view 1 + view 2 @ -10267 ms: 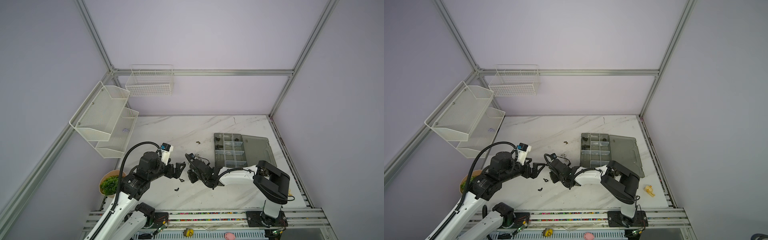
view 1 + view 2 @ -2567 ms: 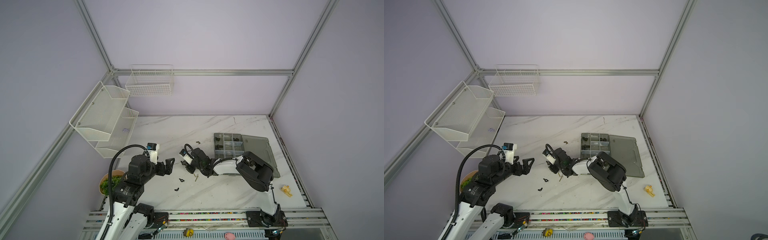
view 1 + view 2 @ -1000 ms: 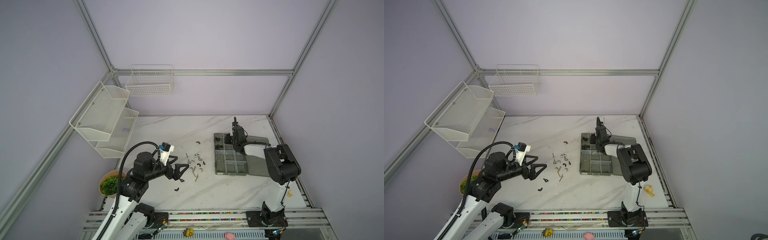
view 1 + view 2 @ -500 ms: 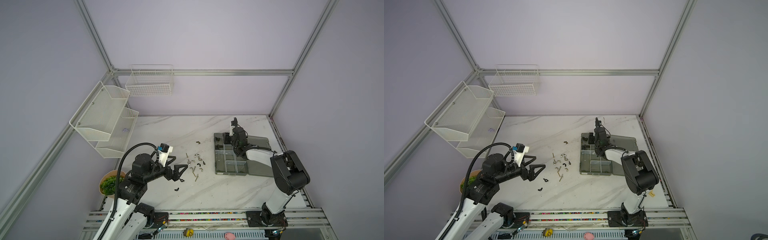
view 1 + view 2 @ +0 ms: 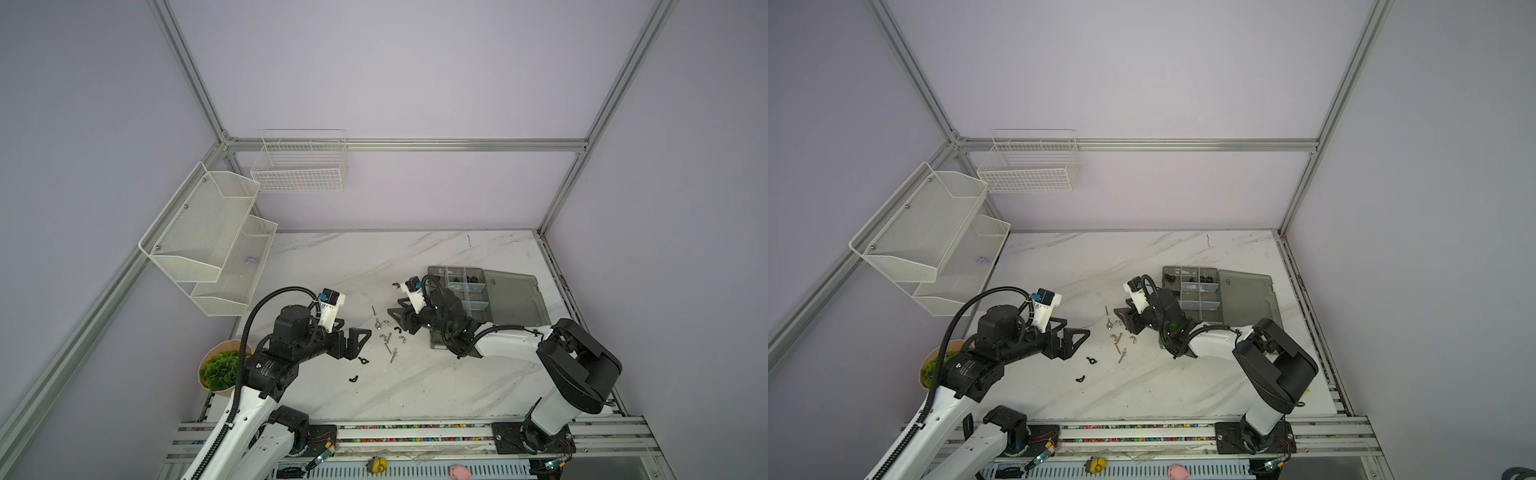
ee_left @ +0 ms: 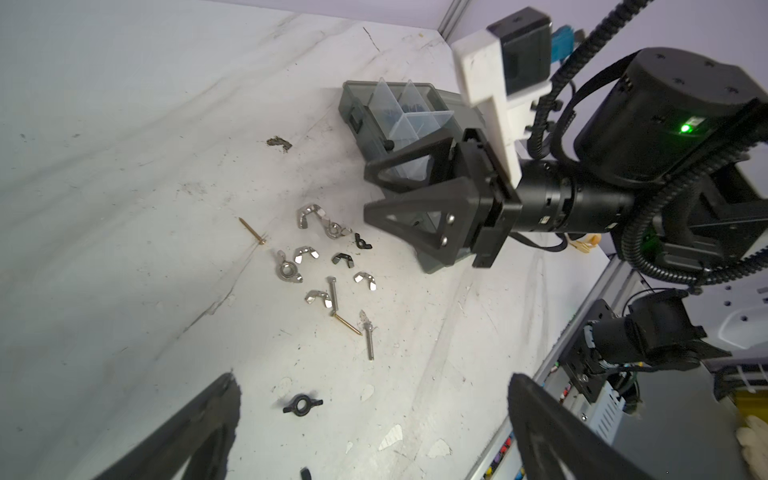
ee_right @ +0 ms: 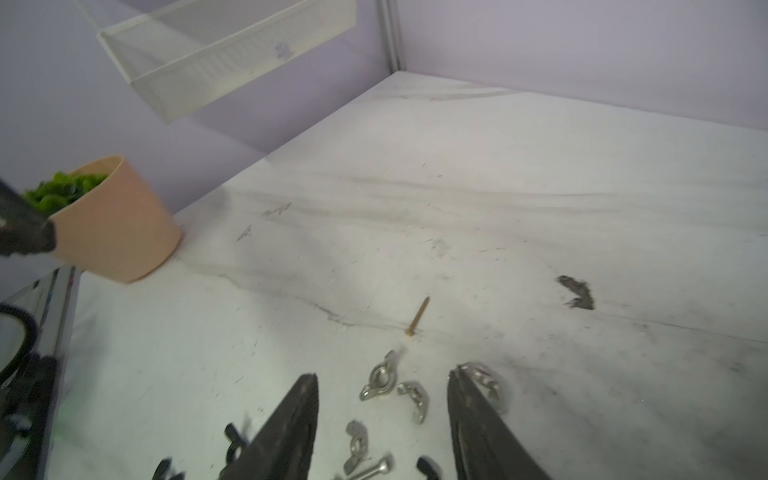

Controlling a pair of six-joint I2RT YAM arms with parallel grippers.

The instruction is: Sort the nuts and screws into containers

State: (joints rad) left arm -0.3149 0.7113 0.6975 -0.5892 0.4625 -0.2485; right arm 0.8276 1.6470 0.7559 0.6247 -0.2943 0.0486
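The loose screws and nuts (image 5: 386, 338) lie scattered on the counter (image 5: 415, 386) between the two arms, just left of the organizer box (image 5: 473, 291). The right gripper (image 7: 382, 376) hangs well above the silver wing nuts (image 7: 376, 384). Its jaws are about half apart and grip nothing. One fingertip (image 7: 469, 407) overlaps a further wing nut (image 7: 482, 376), but they do not touch. A brass screw (image 7: 417, 316) lies just beyond.

The left gripper (image 6: 372, 380) hovers at the other side of the scatter with its jaws spread wide and empty. A black wing nut (image 6: 302, 404) lies on the counter just ahead of them.

The box's lid (image 5: 513, 297) lies flat and open. Dark pieces sit in the far compartments (image 5: 461, 277), too small to name. The right arm (image 5: 498, 345) hides the box's near left part. In the right wrist view, the pieces at the bottom edge are blurred and cut off.
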